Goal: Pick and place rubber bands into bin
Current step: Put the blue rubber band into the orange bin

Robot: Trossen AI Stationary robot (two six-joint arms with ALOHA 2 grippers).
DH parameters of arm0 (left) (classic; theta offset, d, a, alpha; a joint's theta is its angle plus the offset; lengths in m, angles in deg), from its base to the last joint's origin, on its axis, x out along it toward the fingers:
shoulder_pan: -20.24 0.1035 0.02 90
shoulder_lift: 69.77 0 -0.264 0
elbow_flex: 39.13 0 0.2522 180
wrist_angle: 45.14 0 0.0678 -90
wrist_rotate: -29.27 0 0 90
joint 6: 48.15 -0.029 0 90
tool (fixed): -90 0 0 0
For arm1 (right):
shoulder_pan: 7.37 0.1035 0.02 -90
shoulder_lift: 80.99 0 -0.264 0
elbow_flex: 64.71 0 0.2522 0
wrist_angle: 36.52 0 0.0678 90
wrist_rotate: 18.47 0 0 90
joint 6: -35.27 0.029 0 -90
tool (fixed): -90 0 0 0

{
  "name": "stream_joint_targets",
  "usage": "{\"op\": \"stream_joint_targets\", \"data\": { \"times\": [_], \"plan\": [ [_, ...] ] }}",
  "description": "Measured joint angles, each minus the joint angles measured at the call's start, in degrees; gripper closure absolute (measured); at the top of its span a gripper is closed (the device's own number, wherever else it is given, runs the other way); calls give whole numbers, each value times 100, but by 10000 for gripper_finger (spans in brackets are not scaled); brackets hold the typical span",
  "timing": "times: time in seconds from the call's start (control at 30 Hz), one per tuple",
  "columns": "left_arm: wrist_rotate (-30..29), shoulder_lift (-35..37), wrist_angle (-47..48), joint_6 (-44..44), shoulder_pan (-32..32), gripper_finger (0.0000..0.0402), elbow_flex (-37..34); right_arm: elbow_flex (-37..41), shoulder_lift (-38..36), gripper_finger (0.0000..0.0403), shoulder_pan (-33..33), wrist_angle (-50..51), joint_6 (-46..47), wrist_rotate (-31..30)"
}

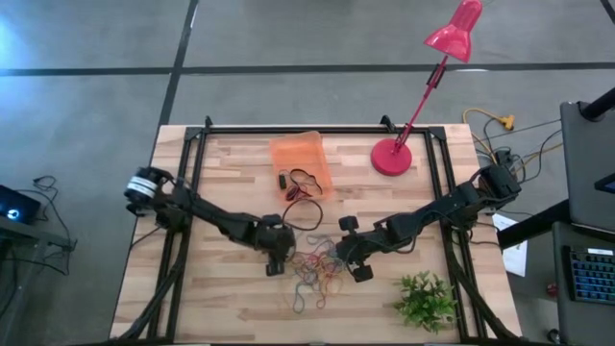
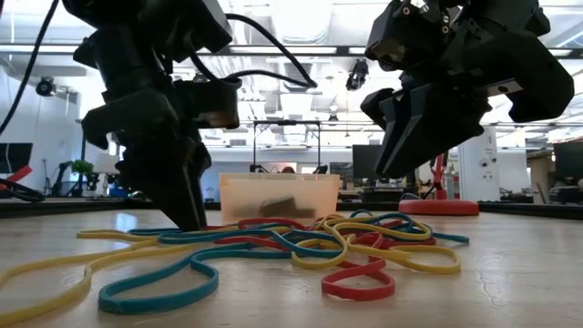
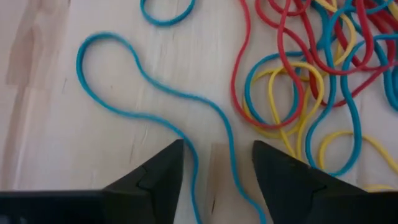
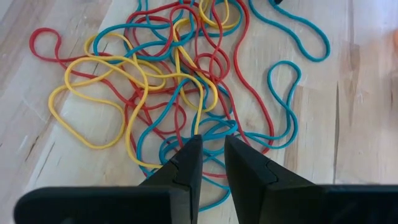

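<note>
Thin glossy rubber bands [image 1: 314, 269] lay tangled on the pale wood counter [image 1: 221, 308], near the translucent orange bin [image 1: 300, 160]. The left tool [image 3: 214, 168] straddled a blue loop [image 3: 155, 87], spread; the right tool [image 4: 211, 155] hovered, narrowly parted.

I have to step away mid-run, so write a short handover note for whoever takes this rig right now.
Left gripper: down at the pile's edge, fingers open astride a thin blue rubber band, nothing held yet.
Right gripper: above the pile, fingers narrowly apart, nothing visibly held.
Tangled red, yellow and blue rubber bands: mostly loose on the wooden table.
Translucent orange plastic bin: behind the pile, a few dark and red bands at its front end.
Left: nearly the whole pile.
</note>
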Motion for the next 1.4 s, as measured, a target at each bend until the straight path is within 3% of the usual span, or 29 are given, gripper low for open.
{"op": "stream_joint_targets", "data": {
  "times": [0.3,0.63,1.07,1.4],
  "plan": [
    [-72,-500,-130,58,93,390,36,2,0,346,0,-11,0,0],
    [-817,-198,-93,-154,95,401,-22,19,0,346,0,3,0,0],
    [-2168,851,229,-517,-164,401,-70,44,0,346,0,-11,2,0],
    [-2812,1425,120,-1038,-242,401,-49,44,0,346,0,-19,0,-2]
  ]
}}
